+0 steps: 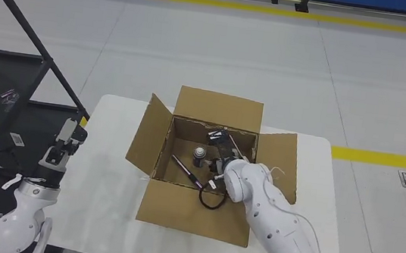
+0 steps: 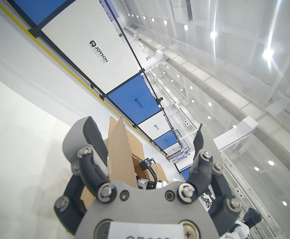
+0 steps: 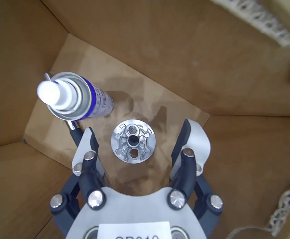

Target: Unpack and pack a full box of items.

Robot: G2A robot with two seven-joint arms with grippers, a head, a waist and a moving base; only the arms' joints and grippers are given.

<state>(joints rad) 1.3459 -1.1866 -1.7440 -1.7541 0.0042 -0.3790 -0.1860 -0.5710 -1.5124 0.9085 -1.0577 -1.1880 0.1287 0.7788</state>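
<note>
1. The right tool (image 3: 138,133) is released inside the cardboard box (image 3: 158,56). Its jaws are spread to either side of a round metal hub disc (image 3: 133,144) lying flat on the box floor, probably having just set it down.
2. An upright spray can (image 3: 74,99) stands just beside the disc, with a slim metal rod (image 3: 72,125) near its base.
3. The right arm bends over the box's near wall, wrist angled down at a slant.
4. The left tool (image 2: 145,131), released and empty, tilts upward outside the box's left flap, over the surface (image 1: 103,191). It appears to be parked clear of the work.
</note>
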